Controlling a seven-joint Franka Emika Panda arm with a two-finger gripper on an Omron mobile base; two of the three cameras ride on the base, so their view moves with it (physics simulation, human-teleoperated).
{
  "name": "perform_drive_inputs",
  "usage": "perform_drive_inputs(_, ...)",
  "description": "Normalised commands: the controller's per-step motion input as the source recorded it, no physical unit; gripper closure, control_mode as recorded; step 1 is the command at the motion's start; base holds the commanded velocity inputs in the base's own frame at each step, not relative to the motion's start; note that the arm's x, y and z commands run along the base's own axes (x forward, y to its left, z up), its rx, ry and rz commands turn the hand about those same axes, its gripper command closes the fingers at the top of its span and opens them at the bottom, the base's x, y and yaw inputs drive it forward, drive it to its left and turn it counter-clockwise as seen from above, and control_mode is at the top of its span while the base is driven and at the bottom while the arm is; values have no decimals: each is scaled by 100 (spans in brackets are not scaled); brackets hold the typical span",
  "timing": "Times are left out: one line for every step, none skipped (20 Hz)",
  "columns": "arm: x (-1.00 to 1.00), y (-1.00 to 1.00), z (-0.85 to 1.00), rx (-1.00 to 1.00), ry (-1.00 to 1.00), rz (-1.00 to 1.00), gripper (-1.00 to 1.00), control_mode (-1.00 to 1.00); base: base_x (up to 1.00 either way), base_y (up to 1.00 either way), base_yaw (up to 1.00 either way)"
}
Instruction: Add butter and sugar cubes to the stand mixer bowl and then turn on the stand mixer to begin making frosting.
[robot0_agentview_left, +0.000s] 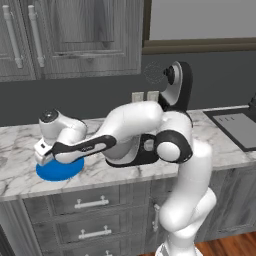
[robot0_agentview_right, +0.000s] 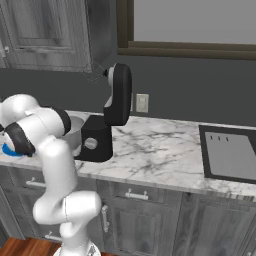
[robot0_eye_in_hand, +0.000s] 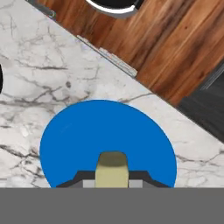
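Hand view showed you the gripper right over the blue plate, with its two dark fingertips low at the bottom of the picture. Between them sat the butter, a small pale-yellow stick. The jaws were nearly closed and squeezed the butter from both sides, so you had hold of it. The plate lay just under the jaws on the marble counter, and past the jaws, beyond the counter edge, you could see the wooden floor. From the left base view, the white arm reached across to the plate, and the hand was low over it. The stand mixer stood well apart from the jaws, behind the arm, with its black head tipped up. From the right base view, the stand mixer was on the counter, and the stand mixer bowl sat in front of its black body, partly hidden by the arm. A bit of the plate showed at the left edge. You could not make out the sugar cubes.
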Motion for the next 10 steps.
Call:
perform_drive_inputs(-46,-73,100,1,-16,-3,100,-100,0,0,0)
perform_drive_inputs(-39,-81,100,0,-15,-3,100,-100,0,0,0)
perform_drive_inputs(-31,-84,100,0,-12,-4,100,-100,0,0,0)
perform_drive_inputs(-20,-89,100,0,-7,-5,100,-100,0,0,0)
perform_drive_inputs(-11,-89,100,0,-3,-7,100,-100,0,0,0)
perform_drive_inputs(0,-88,100,0,0,-7,100,-100,0,0,0)
perform_drive_inputs(0,-84,98,0,0,-9,100,-100,0,0,0)
perform_drive_inputs(0,-79,89,0,0,-9,100,-100,0,0,0)
perform_drive_inputs(0,-79,81,0,0,-10,100,-100,0,0,0)
perform_drive_inputs(15,-79,65,0,8,-9,100,-100,0,0,0)
